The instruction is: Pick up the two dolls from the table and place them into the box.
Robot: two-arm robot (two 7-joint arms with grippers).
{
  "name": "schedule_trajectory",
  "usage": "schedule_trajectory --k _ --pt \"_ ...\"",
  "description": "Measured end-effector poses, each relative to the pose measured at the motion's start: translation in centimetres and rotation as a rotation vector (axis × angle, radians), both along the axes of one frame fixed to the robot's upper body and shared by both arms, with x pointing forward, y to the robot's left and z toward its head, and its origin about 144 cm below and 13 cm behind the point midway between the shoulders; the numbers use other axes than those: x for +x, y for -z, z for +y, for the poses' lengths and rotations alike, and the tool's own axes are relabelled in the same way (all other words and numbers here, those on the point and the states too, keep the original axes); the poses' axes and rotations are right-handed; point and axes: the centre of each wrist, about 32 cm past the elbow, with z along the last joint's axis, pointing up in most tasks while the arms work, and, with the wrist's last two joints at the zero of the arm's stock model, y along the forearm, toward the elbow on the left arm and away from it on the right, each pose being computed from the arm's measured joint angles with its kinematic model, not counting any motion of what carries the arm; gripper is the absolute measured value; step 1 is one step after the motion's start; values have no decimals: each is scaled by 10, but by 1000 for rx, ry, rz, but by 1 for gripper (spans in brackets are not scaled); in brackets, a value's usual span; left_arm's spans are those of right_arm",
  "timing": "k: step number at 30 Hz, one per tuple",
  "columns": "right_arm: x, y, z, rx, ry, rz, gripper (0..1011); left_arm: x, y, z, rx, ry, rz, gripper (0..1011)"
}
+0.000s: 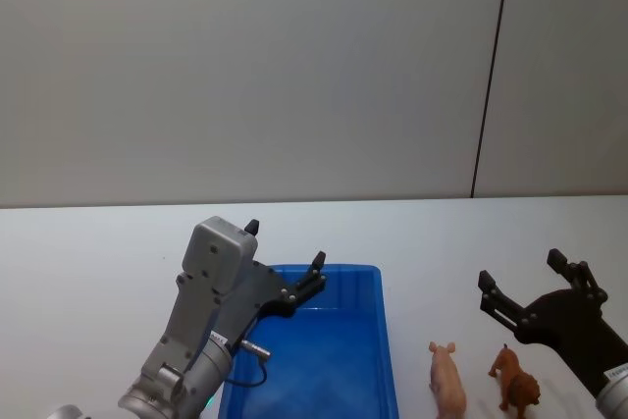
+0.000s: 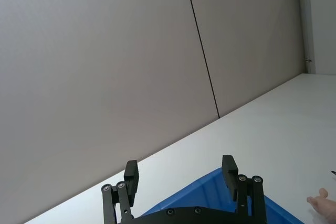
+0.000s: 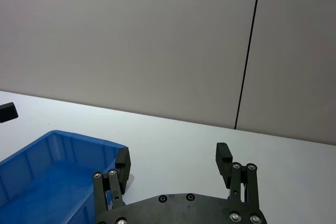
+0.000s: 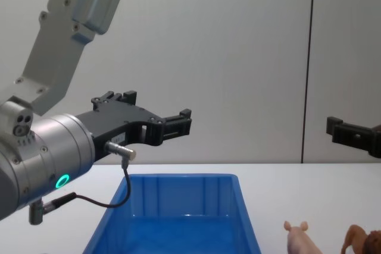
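The blue box (image 1: 385, 340) stands on the white table (image 1: 88, 272) in front of me and looks empty. To its right stand the two dolls side by side, a pale pink pig (image 1: 447, 380) and a reddish-brown lion (image 1: 515, 388). In the chest view the pig (image 4: 300, 237) and lion (image 4: 360, 242) sit low at the right, next to the box (image 4: 178, 184). My left gripper (image 1: 286, 243) hangs open above the box's far left corner, holding nothing. Above and just beyond the dolls my right gripper (image 1: 521, 269) is open and empty too.
A plain grey wall (image 1: 294, 66) with a dark vertical seam runs behind the table. White tabletop stretches left of the box and beyond it. The left arm's grey housing (image 4: 71, 10) rises high at the left in the chest view.
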Motion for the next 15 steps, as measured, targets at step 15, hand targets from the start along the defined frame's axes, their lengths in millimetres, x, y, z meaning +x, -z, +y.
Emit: schedule_trajectory --k 15 --pt "0 0 0 0 0 0 1001 0 0 0 0 0 0 1002"
